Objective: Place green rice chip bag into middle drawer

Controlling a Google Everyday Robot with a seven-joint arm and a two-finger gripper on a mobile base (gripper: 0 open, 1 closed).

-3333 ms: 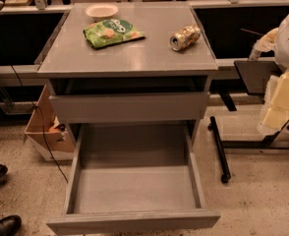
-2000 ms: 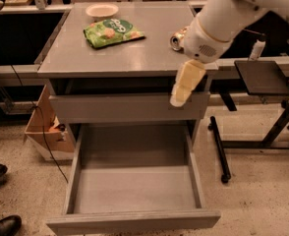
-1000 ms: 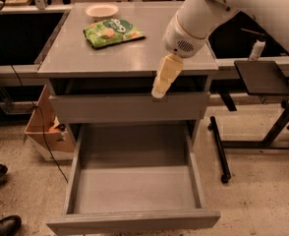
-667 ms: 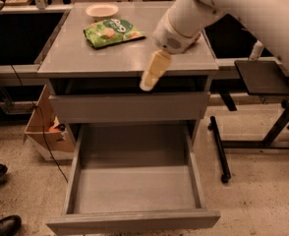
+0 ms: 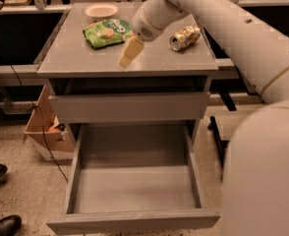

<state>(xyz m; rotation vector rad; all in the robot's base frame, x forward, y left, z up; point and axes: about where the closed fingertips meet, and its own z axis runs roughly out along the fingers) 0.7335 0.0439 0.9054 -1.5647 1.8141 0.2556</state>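
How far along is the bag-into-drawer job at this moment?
Done: the middle drawer stands pulled out with nothing in it. In hand: the gripper hangs over the cabinet top, just beside the green rice chip bag, which lies there ungrasped. Left: grasping the bag, carrying it down and releasing it in the drawer.
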